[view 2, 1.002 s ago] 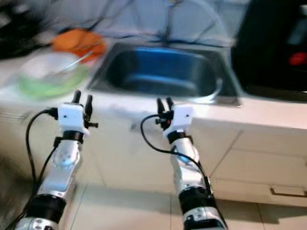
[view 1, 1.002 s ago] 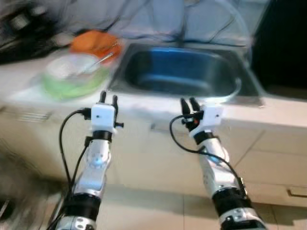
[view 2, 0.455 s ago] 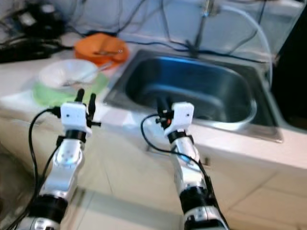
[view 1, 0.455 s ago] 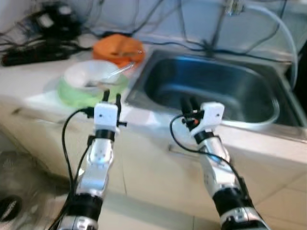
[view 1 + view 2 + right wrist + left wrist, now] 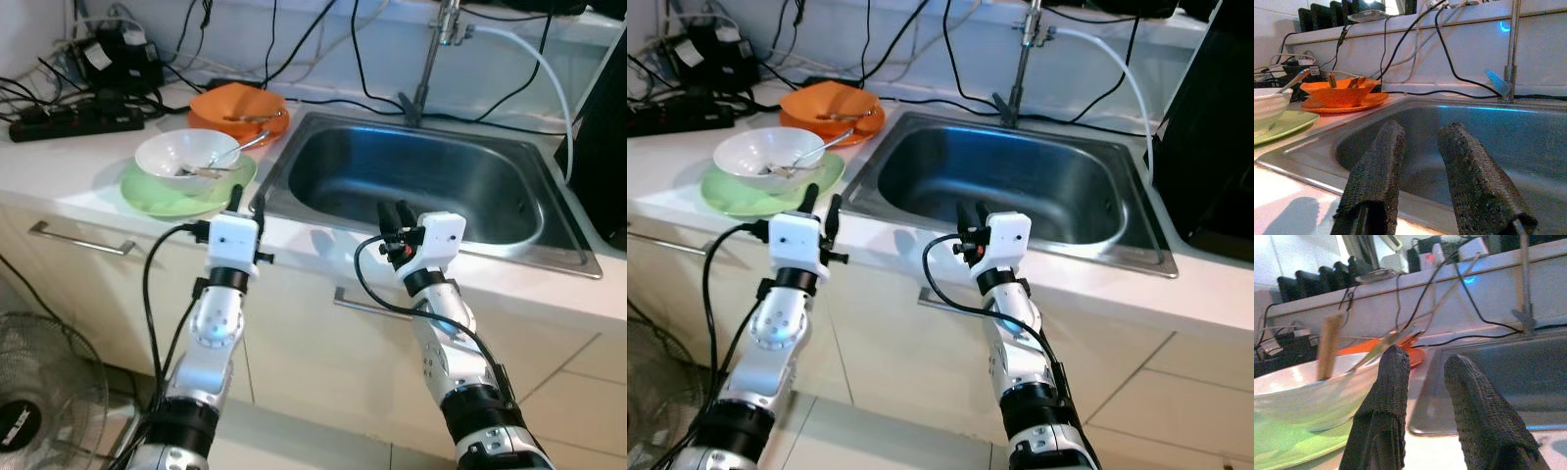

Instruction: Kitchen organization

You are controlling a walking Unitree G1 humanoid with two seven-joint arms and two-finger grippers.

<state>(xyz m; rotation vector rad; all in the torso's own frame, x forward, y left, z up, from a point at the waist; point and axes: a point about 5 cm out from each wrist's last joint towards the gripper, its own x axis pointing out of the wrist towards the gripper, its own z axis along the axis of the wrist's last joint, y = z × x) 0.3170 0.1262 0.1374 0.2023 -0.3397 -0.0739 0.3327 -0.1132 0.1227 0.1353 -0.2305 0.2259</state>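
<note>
- Both grippers, left [image 5: 235, 197] and right [image 5: 395, 214], are held at the counter's front edge, fingers slightly parted, nothing gripped.
- White bowl [image 5: 186, 157] is sat on a green plate [image 5: 167, 199], left of the sink [image 5: 421, 176].

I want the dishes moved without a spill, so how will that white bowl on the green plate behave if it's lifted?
The white bowl looks rigid and probably breakable. It rests loose on the green plate, so it may slide. The utensils leaning over its rim could tip out.
</note>
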